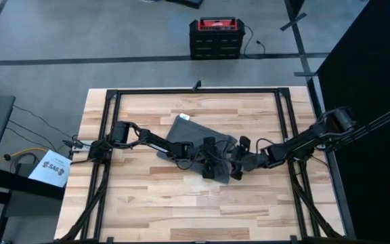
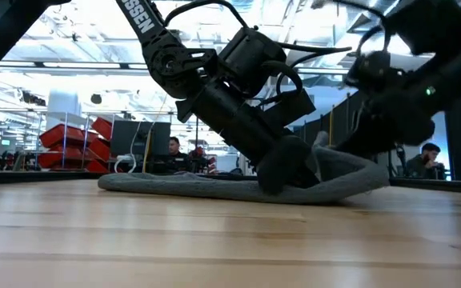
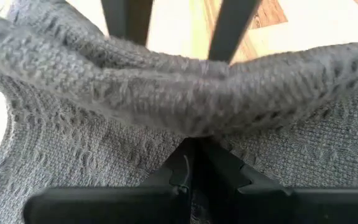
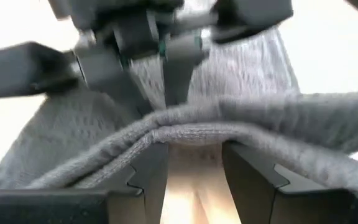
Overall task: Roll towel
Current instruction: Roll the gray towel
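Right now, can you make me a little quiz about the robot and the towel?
1. True or false: the towel is already rolled into a tight tube.
2. Fill in: the right tool has its fingers ____ around the towel's lifted edge (open or shut).
3. The left tool is: A) shut on the towel's edge, B) open, high above the table, C) resting off the towel.

Key: 1 false, it lies mostly flat with one edge lifted; 2 open; 3 A.
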You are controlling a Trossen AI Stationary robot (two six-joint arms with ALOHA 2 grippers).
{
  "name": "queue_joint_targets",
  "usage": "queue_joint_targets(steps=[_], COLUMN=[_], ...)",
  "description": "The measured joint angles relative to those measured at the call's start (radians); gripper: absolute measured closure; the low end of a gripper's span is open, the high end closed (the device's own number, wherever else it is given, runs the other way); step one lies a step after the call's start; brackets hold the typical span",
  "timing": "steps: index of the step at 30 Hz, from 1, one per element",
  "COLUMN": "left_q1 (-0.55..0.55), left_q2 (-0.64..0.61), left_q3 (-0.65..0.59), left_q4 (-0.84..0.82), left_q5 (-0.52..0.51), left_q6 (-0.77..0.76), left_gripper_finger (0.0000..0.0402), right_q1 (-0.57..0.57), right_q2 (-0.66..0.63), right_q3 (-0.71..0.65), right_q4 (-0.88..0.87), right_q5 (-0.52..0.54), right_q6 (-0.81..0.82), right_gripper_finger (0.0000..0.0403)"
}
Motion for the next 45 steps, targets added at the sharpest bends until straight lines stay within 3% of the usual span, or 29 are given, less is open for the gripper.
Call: queue_joint_targets(steps=[9,18,26,36,45], left_q1=[0.000,0.000,0.000,0.000,0.000], left_q2=[0.000,0.000,0.000,0.000,0.000], left_q3=[0.000,0.000,0.000,0.000,0.000], left_q4=[-0.008,-0.016,-0.017,-0.017,-0.019], left_q5=[0.000,0.000,0.000,-0.001,0.000], left_q6=[-0.007,-0.011,-0.011,-0.015,-0.015], left_gripper_finger=[0.0386,0.0386,0.0386,0.0386,0.0386], right_q1=[0.000,0.035,0.018,0.000,-0.007], right_q2=[0.001,-0.005,0.026,0.030,0.029], right_q3=[0.001,0.000,-0.088,-0.108,-0.060], right_q4=[-0.186,-0.350,-0.118,0.085,0.099], right_q5=[0.002,-0.129,-0.139,-0.111,-0.091], right_q6=[0.132,0.328,0.324,0.109,0.006], right_gripper_finger=[0.0262,0.0262,0.0262,0.0262,0.0262])
